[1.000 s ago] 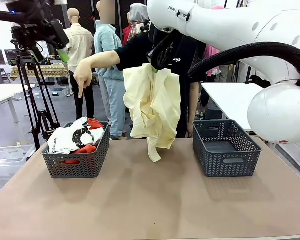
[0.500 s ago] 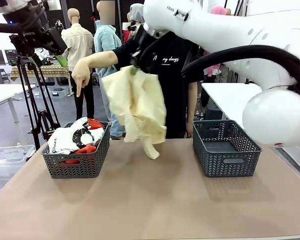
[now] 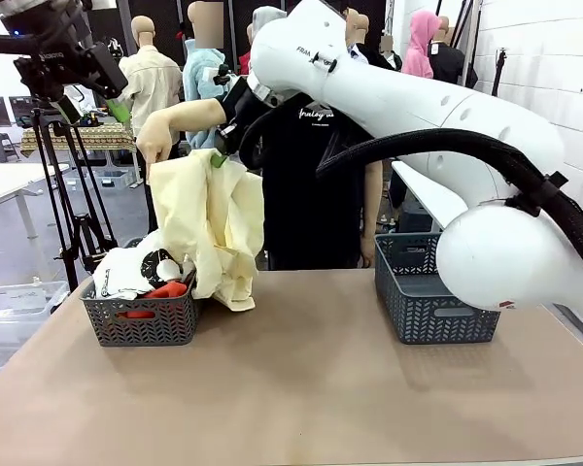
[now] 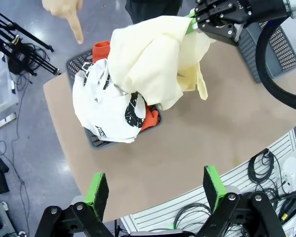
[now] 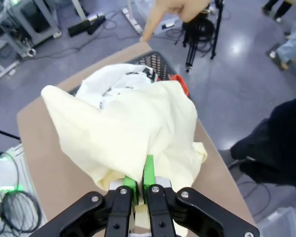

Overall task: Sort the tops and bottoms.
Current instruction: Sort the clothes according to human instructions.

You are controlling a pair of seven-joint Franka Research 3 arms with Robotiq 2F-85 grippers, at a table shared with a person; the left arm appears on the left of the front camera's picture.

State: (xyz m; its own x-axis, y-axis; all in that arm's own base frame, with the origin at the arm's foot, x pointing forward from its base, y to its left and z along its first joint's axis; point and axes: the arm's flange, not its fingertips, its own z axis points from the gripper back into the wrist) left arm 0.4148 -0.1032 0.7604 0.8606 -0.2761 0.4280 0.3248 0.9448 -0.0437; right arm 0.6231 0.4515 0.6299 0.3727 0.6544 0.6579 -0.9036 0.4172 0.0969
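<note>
While "FRANKA" is printed on my white arm, my right gripper point(image 5: 137, 183) pinches the soft, crumpled pale yellow garment point(image 3: 210, 221) above the grey woven-pattern basket point(image 3: 141, 322); my left gripper point(image 4: 152, 190) is spread wide.

Counting here: I'm seeing two baskets, the left basket point(image 3: 141, 325) stuffed full and the right basket point(image 3: 437, 291) off to the other side. Three garments are showing: one yellow garment point(image 3: 209, 223) hanging right under the right gripper point(image 3: 217, 158) and its pinched fingers, one white garment point(image 3: 126, 272) with black print, and one orange-red garment point(image 3: 170, 289) peeking out beneath it. One pointing hand point(image 3: 157, 146) is hovering just beside those fingers. The left gripper point(image 4: 155, 190) makes two grippers.
</note>
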